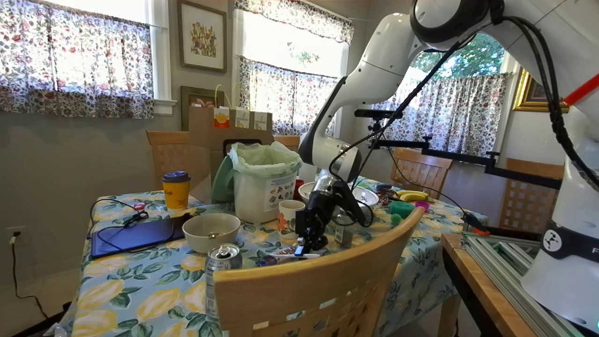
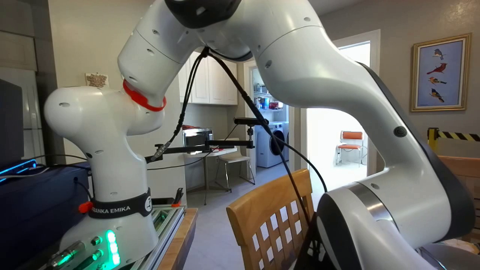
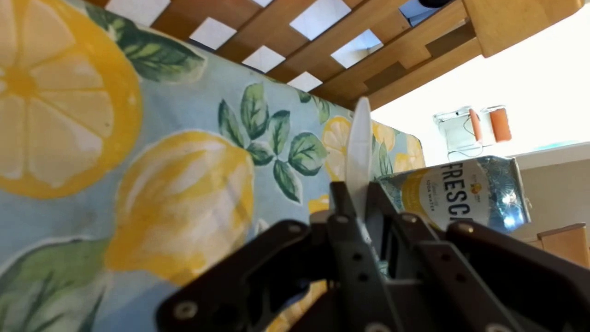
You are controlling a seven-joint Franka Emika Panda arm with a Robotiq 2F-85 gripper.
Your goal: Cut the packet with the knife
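In the wrist view my gripper [image 3: 356, 196] is shut on a white knife [image 3: 359, 147], whose blade points out past the fingertips. In an exterior view the gripper [image 1: 301, 247] is low over the table, behind a chair back, and the knife [image 1: 310, 255] shows as a thin white strip at its tip. A packet with red, white and purple print [image 1: 276, 258] lies on the table just beside the gripper tip and knife, partly hidden by the chair back. I cannot tell whether the knife touches it. The packet is not recognisable in the wrist view.
A Fresca can [image 3: 449, 193] stands near the gripper; it also shows in an exterior view [image 1: 223, 260]. A bowl [image 1: 211, 232], floral mug [image 1: 288, 220], bin [image 1: 262, 192], yellow cup [image 1: 176, 192] and laptop [image 1: 135, 238] are around. A wooden chair [image 1: 318, 285] stands at the table's edge.
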